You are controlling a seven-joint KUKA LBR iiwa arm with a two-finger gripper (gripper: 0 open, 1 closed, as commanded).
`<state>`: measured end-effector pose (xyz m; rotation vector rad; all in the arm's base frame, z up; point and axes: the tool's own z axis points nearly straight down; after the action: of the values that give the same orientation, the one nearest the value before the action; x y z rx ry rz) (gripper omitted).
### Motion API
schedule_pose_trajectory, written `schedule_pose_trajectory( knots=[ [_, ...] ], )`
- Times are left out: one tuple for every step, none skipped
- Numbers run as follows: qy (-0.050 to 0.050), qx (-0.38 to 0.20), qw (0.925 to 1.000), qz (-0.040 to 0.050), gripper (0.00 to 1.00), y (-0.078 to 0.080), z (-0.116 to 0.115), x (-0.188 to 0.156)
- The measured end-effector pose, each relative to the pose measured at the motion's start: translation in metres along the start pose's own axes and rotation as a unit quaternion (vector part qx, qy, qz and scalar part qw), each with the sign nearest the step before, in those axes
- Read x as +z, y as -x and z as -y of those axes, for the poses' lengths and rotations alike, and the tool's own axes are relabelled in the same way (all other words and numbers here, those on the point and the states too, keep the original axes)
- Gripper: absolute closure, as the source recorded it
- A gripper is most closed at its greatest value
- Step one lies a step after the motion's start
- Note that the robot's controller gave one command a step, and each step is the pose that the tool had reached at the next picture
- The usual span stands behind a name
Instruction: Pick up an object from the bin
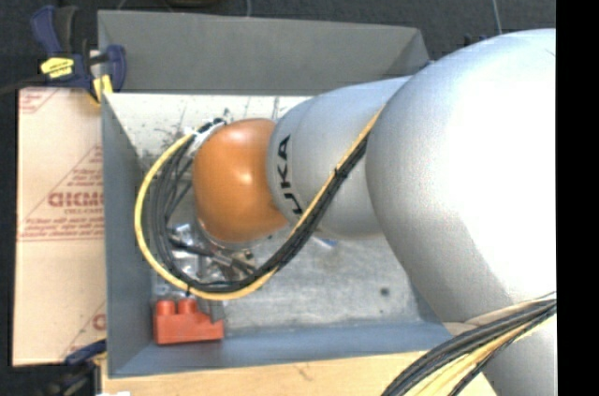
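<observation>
My gripper (213, 261) is low in the front left part of the bin, with only bits of its metal body showing beneath the wrist. A red-orange stepped block (185, 321) lies in the bin's front left corner, just in front of the gripper and slightly to its left. I cannot tell whether the two touch. The bin floor straight under the gripper is hidden.
The arm reaches in from the right and covers the middle and right of the bin. Its orange dome and looped cables hang over the left half. A small pale thing (325, 242) peeks out from under the arm. Bare speckled floor shows at the front right and back left.
</observation>
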<state>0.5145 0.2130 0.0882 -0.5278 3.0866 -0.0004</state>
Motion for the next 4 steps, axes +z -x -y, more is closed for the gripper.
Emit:
schedule_pose_trajectory(
  knots=[
    [-0.009, -0.225, 0.9742, 0.0170, 0.00, -0.018, -0.020, 0.008],
    [-0.007, -0.225, 0.9742, 0.0165, 1.00, -0.018, -0.022, 0.008],
    [-0.004, -0.205, 0.9786, 0.0130, 1.00, -0.016, -0.021, 0.004],
    [0.001, -0.127, 0.9918, -0.0005, 1.00, -0.011, -0.023, -0.097]
  ],
)
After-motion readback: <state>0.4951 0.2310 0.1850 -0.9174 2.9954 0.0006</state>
